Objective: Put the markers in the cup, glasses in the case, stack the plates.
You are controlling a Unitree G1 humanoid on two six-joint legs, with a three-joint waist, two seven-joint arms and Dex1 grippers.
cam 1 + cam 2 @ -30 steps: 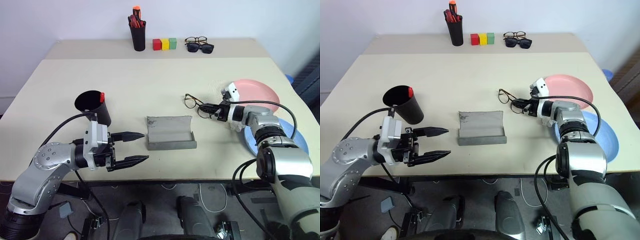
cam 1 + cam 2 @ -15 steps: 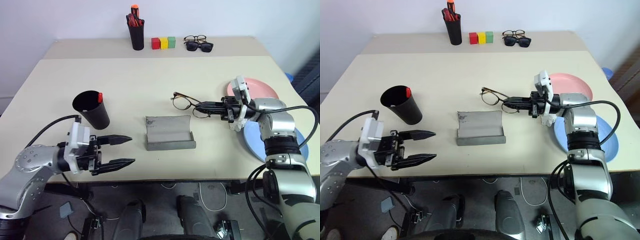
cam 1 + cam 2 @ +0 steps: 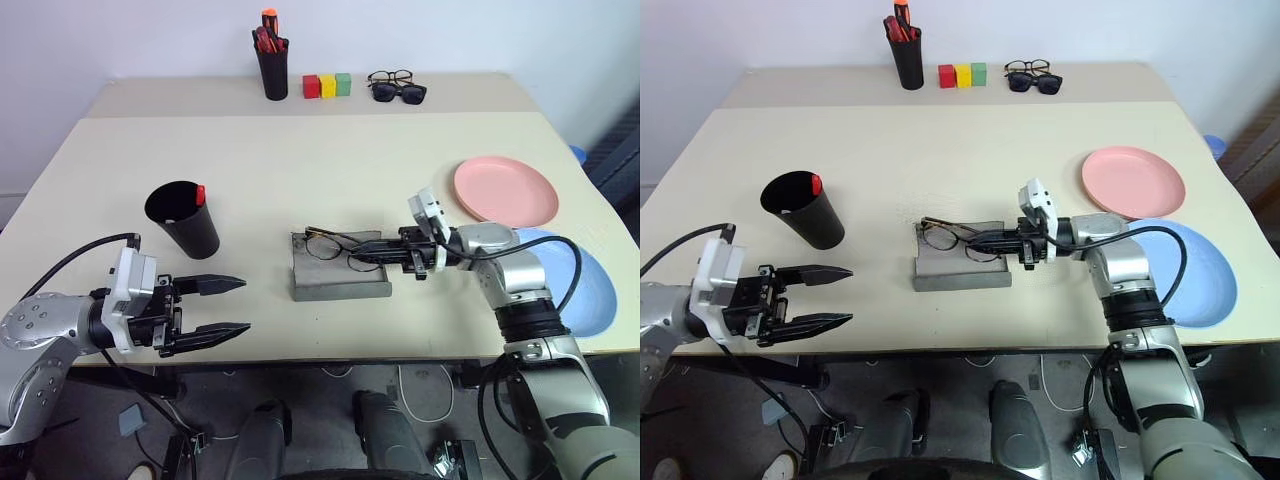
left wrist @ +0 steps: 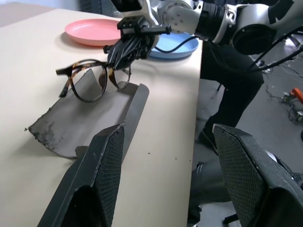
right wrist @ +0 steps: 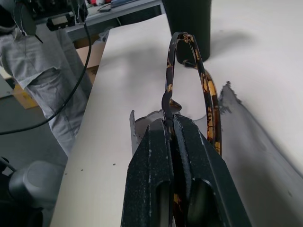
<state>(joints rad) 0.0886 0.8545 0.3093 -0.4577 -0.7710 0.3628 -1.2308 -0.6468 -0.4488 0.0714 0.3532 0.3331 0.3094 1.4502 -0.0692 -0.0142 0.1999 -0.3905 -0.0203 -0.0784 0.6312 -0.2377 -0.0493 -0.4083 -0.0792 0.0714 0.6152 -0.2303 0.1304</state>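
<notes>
- Glasses (image 3: 338,249) hang over the open grey case (image 3: 340,268), pinched at one end of the frame by your right gripper (image 3: 385,255); its fingers (image 5: 163,156) are closed tight on that thin rim.
- Line the frame up along the length of the case before you lower it, so both lenses land inside the tray and not across its raised front wall.
- Lower gently and let go only once the frame rests on the lining; a drop from this height could bounce it onto the desk (image 3: 300,160).
- Watch the free lens end: it looks tilted, so level your wrist first.
- Your left gripper (image 3: 225,307) waits near the front desk edge, well apart from the case, its fingers spread about halfway and holding nothing. Bring it to the case's near side to steady it, since I judge the light shell may slide.
- Black cup (image 3: 183,218) stands to the left with a red-tipped marker (image 3: 201,194) showing at its rim.
- Pink plate (image 3: 505,190) and blue plate (image 3: 572,285) lie side by side at the right, not yet stacked.
</notes>
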